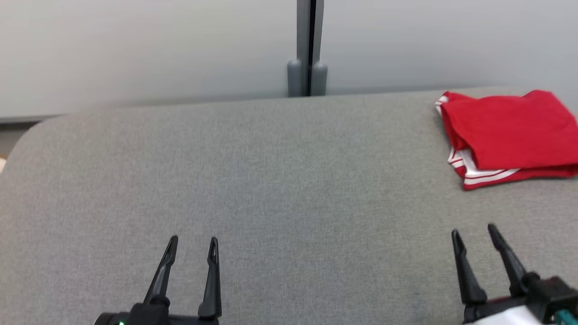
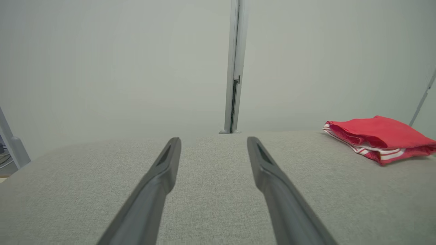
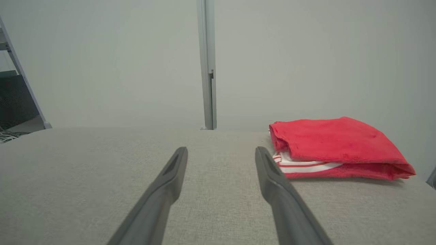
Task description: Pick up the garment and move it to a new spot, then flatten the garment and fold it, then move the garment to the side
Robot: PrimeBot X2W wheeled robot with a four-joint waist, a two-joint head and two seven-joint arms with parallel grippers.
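On the grey bench [image 1: 271, 171], the folded red garment [image 1: 505, 131] lies far right, its long side seemingly across me, ahead and right of my empty, spread right fingers [image 1: 465, 271] and well apart from my equally spread left fingers [image 1: 211, 280].

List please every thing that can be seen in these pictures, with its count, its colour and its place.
garment: one, red with white stripes, folded, lying at the far right of the table
table: one, grey cloth top with rounded corners, in front of the robot
wall panels: two, pale grey, behind the table
post: one, grey, upright between the two panels, behind the middle of the table
slanted bar: one, grey, beyond the table's left end in the right wrist view
left gripper: one, dark fingers, open and empty, over the near left of the table
right gripper: one, dark fingers, open and empty, near right, short of the garment
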